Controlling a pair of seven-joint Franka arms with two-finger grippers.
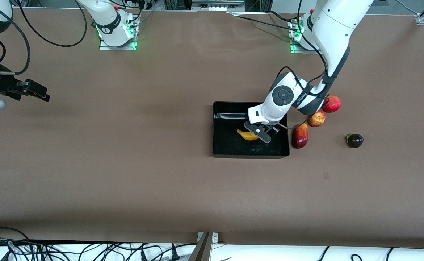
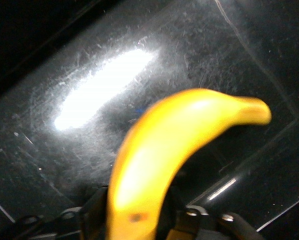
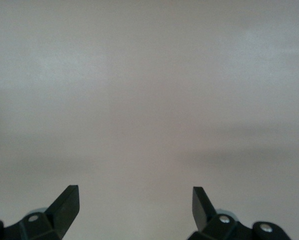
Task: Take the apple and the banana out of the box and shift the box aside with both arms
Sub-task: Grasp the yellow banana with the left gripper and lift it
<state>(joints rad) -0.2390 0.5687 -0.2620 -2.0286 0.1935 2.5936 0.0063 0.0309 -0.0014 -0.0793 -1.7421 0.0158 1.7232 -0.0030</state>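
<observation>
Left gripper (image 1: 260, 133), right of centre in the front view, reaches down into the box (image 1: 222, 145) and is closing on the banana (image 1: 247, 135); in the left wrist view the banana (image 2: 164, 155) rises from between the two fingers (image 2: 92, 217), with the box's glossy scratched floor (image 2: 49, 165) below it. Right gripper (image 1: 34, 90), at the upper left edge of the front view, waits over bare bench (image 1: 125, 174); in the right wrist view its fingers (image 3: 64, 205) stand wide apart with nothing between them, over the bench (image 3: 149, 100).

Count: two arms, two grippers, one box, one banana, one apple (image 1: 317, 118), one mango (image 1: 300, 136), one pomegranate (image 1: 332, 103), one small dark fruit (image 1: 354, 140).

Container: the black open-top box sits at centre frame, and the banana is the only fruit inside it, near the middle of the box.

Surroundings: three red fruits lie in a slanted row on the bench just outside the box, toward the left arm's end. The mango is lowest in the frame and just beside the box wall, the apple is above it, and the pomegranate is uppermost. The left arm's wrist (image 1: 288, 99) partly overlaps the apple and pomegranate in the front view. The dark fruit lies apart, farther toward the frame's right edge.
</observation>
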